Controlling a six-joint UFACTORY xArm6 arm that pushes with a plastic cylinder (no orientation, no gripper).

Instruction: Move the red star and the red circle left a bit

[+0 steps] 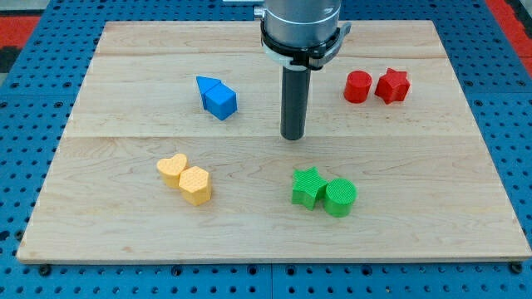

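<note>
Resting near the board's centre, my tip (pixel 293 137) touches no block; a bare rod, it has no fingers to part or clamp. Red circle (pixel 358 86) and red star (pixel 393 85): close together, near the top-right corner, apparently unpushed; the whole leftward shove seems still to do. Blue blocks (pixel 218 97) upper left, yellow (pixel 186 178) lower left, green (pixel 324 192) toward the bottom edge.

The pale wooden surface (pixel 125 249) carries four pairs of blocks. Far right lie the red circle (pixel 358 86) and red star (pixel 392 85); far left of centre, two blue blocks (pixel 218 97). Near left sit a yellow heart (pixel 173 169) and yellow hexagon (pixel 195 184); near right, a green star (pixel 307 187) and green circle (pixel 339 197).
</note>
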